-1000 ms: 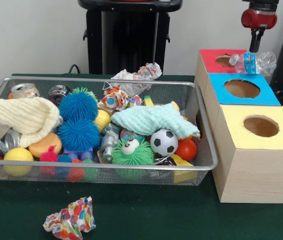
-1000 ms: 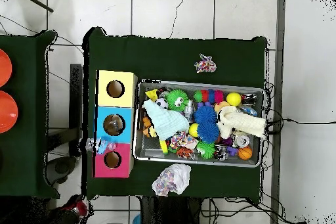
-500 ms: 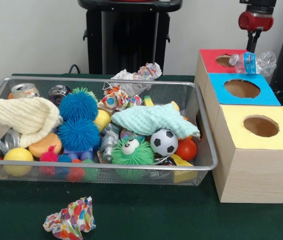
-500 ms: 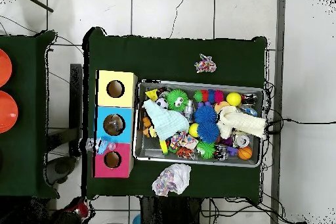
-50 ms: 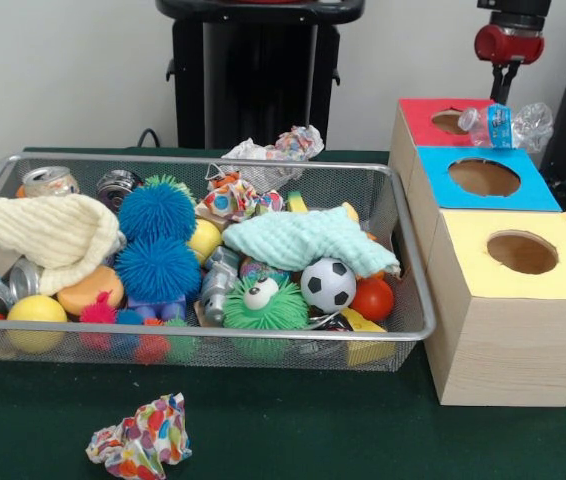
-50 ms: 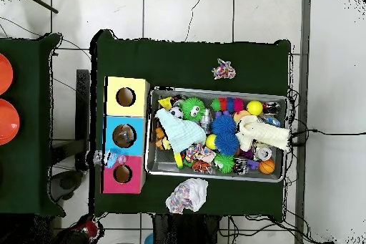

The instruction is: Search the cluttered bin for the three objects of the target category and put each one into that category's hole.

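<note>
Bottle (image 5: 508,124) on red box (image 5: 425,120) — pincer behind boxes.

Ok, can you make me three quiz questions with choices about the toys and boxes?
1. Where does the plastic bottle lie?
A. in the bin
B. on the red box
C. on the floor

2. What colour is the middle box?
A. blue
B. green
C. white

3. What is the soccer ball doing?
A. sitting in the mesh bin
B. hanging from the gripper
C. lying on the yellow box

Answers: 1 B, it rests at the red box top's edge. 2 A, its top is blue. 3 A, it sits among the toys.
</note>
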